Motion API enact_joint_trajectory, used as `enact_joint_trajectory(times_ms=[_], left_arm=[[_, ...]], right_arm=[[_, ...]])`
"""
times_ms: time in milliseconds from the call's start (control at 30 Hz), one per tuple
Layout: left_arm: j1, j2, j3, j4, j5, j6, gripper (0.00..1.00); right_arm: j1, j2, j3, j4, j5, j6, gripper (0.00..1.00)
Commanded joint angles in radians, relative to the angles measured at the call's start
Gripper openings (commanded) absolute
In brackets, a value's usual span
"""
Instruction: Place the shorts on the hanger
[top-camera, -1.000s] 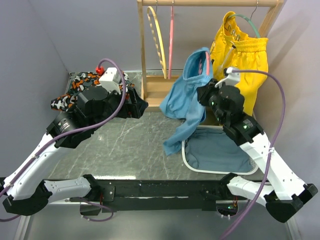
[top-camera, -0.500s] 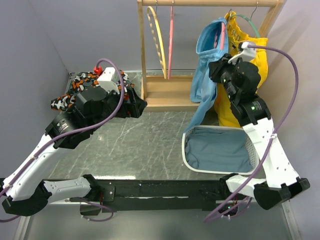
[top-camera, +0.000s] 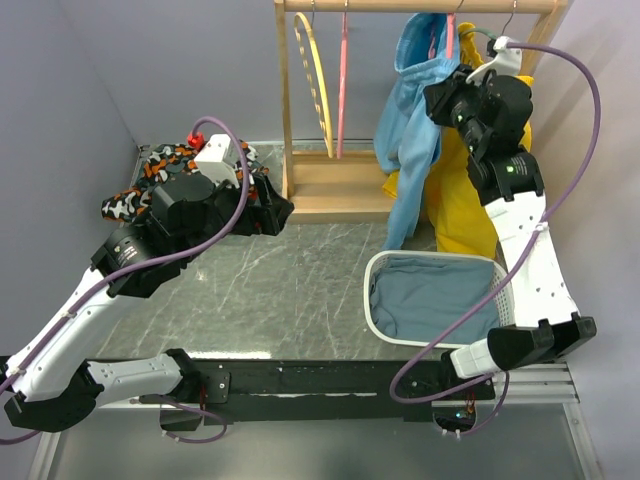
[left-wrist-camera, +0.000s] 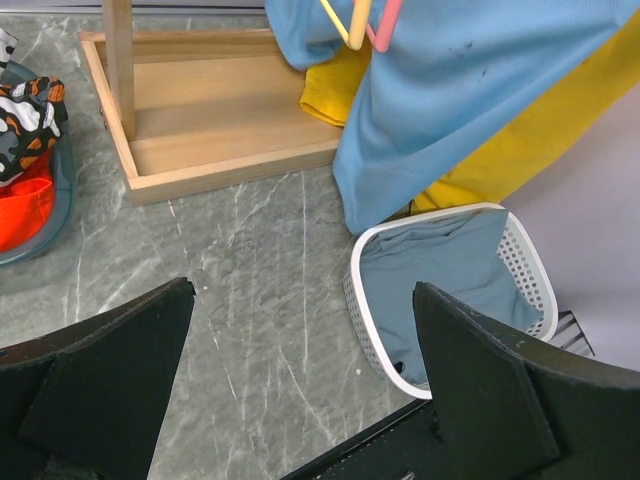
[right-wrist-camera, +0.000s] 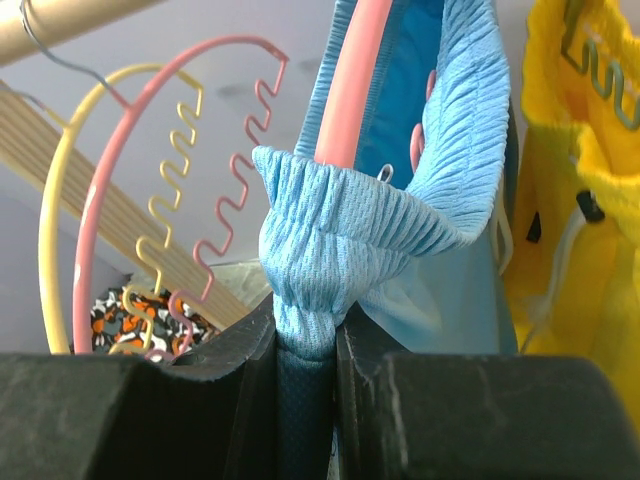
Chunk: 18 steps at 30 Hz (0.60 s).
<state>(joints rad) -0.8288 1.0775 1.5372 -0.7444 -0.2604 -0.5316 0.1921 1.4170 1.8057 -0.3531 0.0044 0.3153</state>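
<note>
Your right gripper clamps the shorts, left gripper gapes empty; hook the hanger squarely over the rail.

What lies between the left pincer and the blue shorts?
Bare marble tabletop up to the shorts, in the left wrist view; white basket alongside.

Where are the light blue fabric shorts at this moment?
The light blue shorts hang at the upper right of the top view, waistband pinched in the right pincer, under the wooden rail, beside the bright yellow shorts.
</note>
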Motion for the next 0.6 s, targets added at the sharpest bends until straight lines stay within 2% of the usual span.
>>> enact_joint_trajectory(times_ms=[0,133,467,500,533,567], left_arm=[[0.002,0.002,0.001,0.042,-0.025,0.024,0.96],[0.000,0.009,0.001,0.046,-0.023,0.016,0.96],[0.000,0.007,-0.051,0.073,-0.025,-0.011,0.96],[0.000,0.007,-0.055,0.073,-0.030,-0.019,0.96],[0.002,0.012,-0.058,0.073,-0.040,-0.022,0.96],[0.002,0.018,-0.063,0.068,-0.046,-0.025,0.96]], right_arm=[[-0.029,0.026,0.122,0.126,-0.061,-0.028,0.00],[-0.055,0.071,0.146,0.098,-0.095,-0.015,0.00],[-0.085,0.023,-0.011,0.141,-0.121,0.030,0.00],[-0.083,0.017,-0.012,0.132,-0.115,0.039,0.02],[-0.083,0.008,-0.014,0.114,-0.112,0.044,0.08],[-0.083,0.002,-0.013,0.102,-0.112,0.048,0.26]])
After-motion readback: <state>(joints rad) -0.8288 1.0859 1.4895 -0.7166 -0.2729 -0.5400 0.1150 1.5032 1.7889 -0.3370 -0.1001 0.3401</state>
